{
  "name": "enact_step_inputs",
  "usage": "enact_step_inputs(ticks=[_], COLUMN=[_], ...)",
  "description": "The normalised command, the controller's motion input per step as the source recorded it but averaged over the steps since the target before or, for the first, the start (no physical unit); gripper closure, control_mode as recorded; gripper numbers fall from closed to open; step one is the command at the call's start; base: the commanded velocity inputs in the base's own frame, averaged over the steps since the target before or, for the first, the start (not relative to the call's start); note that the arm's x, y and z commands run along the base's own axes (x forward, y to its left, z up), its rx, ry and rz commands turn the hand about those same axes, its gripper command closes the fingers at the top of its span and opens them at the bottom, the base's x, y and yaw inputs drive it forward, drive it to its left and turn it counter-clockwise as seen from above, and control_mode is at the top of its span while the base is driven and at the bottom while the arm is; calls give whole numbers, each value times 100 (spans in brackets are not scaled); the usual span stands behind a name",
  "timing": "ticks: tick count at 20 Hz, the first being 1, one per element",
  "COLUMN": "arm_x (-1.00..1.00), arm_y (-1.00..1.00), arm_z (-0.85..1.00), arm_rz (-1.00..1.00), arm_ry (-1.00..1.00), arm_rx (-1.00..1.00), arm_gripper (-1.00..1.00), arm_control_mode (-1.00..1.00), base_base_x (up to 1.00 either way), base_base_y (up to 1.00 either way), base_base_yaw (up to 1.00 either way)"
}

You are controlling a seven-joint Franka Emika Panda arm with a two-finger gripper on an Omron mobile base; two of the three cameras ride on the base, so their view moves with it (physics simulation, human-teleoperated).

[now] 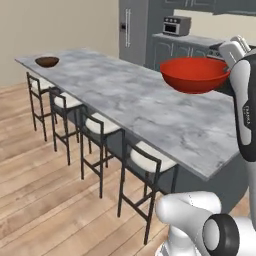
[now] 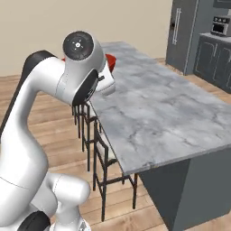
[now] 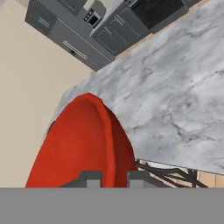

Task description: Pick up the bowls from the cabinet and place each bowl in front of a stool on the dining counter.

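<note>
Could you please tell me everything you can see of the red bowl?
The red bowl is wide, round and glossy, like glazed ceramic or plastic. It hangs level above the dining counter, clear of the marble top, near its end. The gripper is shut on its rim, one finger on each side of the wall. Nothing shows inside it.

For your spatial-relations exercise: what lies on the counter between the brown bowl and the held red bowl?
Nothing: in the left base view only bare marble counter stretches from the brown bowl to the red bowl.
</note>
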Motion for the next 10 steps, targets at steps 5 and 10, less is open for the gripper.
enact_step_inputs(ticks=[5, 10], arm_x=[0, 0], arm_y=[0, 0], arm_z=[0, 0], arm_rz=[0, 0], arm_ry=[0, 0], arm_rx=[0, 0], arm_gripper=[100, 100], arm_control_mode=[100, 100], base_base_x=[37, 56], base_base_y=[80, 40], base_base_yaw=[-49, -49])
